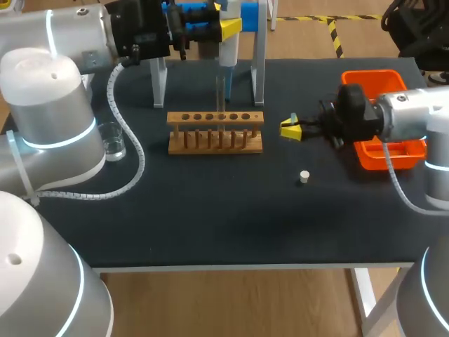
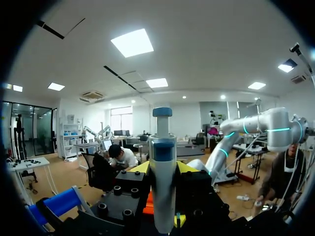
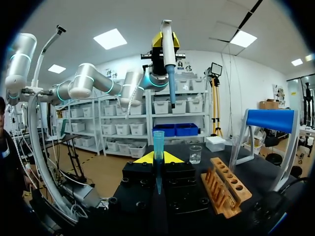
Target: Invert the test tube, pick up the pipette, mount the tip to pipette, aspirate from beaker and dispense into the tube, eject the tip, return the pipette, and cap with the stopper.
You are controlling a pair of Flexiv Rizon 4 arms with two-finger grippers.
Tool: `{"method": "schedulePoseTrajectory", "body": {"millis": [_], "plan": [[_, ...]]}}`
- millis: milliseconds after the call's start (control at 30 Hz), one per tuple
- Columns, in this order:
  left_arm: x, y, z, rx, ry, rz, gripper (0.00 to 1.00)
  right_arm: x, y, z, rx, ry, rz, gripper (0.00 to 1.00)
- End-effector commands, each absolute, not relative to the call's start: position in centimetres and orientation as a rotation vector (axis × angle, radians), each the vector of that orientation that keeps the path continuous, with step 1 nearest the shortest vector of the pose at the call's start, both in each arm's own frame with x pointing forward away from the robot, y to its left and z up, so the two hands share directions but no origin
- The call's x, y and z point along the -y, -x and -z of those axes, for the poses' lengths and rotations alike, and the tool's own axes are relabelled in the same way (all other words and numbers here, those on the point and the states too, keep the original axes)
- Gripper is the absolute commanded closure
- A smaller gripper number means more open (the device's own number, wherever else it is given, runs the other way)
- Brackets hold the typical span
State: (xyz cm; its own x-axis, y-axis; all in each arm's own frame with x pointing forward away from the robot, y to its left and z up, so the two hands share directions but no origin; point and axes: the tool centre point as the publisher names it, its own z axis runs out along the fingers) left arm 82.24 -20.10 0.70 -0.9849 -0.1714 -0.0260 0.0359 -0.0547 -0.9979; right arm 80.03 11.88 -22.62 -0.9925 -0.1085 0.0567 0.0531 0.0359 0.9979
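My left gripper (image 1: 231,28) is high over the back of the table, shut on the white and blue pipette (image 1: 228,45), which hangs nose down above the wooden rack (image 1: 215,132). In the left wrist view the pipette (image 2: 162,162) stands upright between the yellow fingers (image 2: 140,168). A test tube (image 1: 220,95) stands in the rack. Just right of the rack, my right gripper (image 1: 290,129) is shut on a blue pipette tip (image 3: 158,145), its narrow end pointing down. A glass beaker (image 1: 112,140) sits at the left. A white stopper (image 1: 304,176) lies on the mat.
The white pipette stand (image 1: 258,67) with a blue top stands behind the rack. An orange tray (image 1: 384,81) lies at the right, partly under my right arm. A grey cable loops across the mat beside the beaker.
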Motion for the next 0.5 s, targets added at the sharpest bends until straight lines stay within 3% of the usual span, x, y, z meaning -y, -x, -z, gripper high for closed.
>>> {"method": "schedulePoseTrajectory", "body": {"millis": [33, 500], "plan": [[20.0, -82.2, -0.8, -2.060, 0.147, 2.178, 1.00, -13.5, -80.7, 22.7, 2.172, -0.067, 2.095, 1.00], [20.0, -82.2, -0.8, -2.060, 0.147, 2.178, 1.00, -17.3, -81.5, 21.9, 2.155, -0.110, 2.099, 1.00]]}}
